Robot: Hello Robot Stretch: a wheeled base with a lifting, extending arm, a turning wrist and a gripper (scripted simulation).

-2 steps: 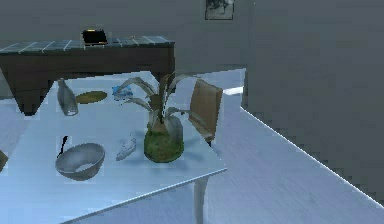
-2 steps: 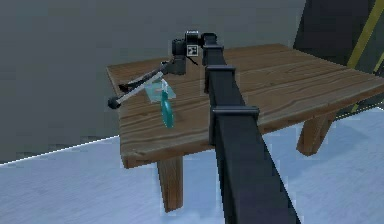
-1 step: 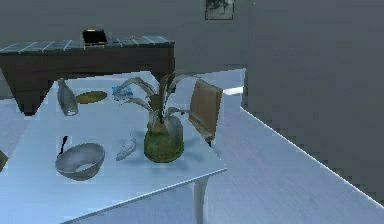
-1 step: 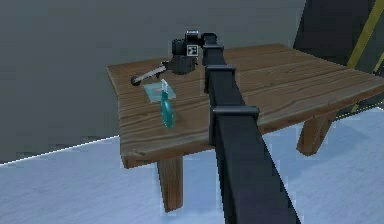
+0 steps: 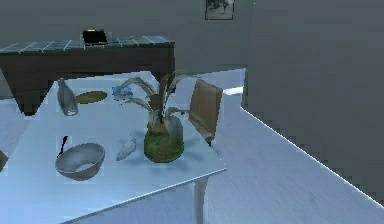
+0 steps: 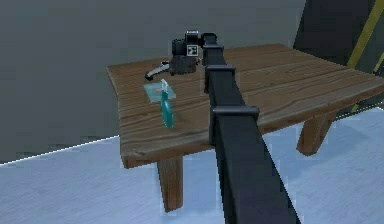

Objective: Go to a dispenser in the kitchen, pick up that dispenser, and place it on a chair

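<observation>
Arm side view, counts: one wooden tabletop [image 6: 290, 85], one dark arm [image 6: 235, 130] reaching over it, one dispenser [image 6: 166, 105], one white marker square [image 6: 188, 46] clearly legible at the arm's far end, just right of the jaws. Forward view, counts: one white tabletop [image 5: 40, 135], one chair [image 5: 205, 108] at its far side, one grey bowl [image 5: 80, 160], one green vase [image 5: 163, 142] with pale drooping stems, one grey jug-like vessel [image 5: 67, 97], one flat yellowish disc [image 5: 91, 97], possibly a plate, one dark counter [image 5: 120, 52] carrying one dark box [image 5: 95, 38], one framed picture [image 5: 220, 8] on the wall. Dispenser position: stands on the wooden tabletop just below the jaws in the arm side view, on their near side and toward the tabletop's front edge; whether it touches the jaws or stands apart cannot be told. Jaws: thin fingers point left from the dark body, above the board; their state cannot be told, nor whether they hold anything. Dispenser appearance: slim, tall, teal body, paler top, roughly upright, with a pale teal translucent patch beside its top.
</observation>
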